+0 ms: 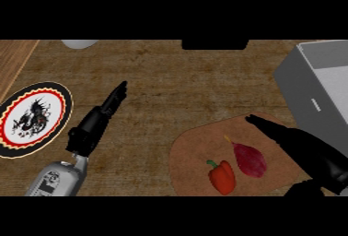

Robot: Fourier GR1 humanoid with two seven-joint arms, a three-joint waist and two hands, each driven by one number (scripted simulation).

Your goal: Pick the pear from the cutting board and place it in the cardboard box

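A dark red pear [250,159] with a pale stem lies on the brown cutting board [194,147], just right of a red bell pepper [222,177]. My right hand [306,147] hovers over the board's right side. It is open, with its fingers stretched up and left to above and right of the pear's top and its thumb low near the lower edge. It holds nothing. The box [306,90] looks grey with a pale inside and stands at the right edge, beyond the board. My left hand [102,117] is open at centre left, its straight fingers pointing away over the counter.
A round plate [34,117] with a red, black and white pattern lies at the left edge. A pale round object [80,44] and a black block [214,44] sit along the far edge. A lighter wooden strip [14,57] runs at the upper left.
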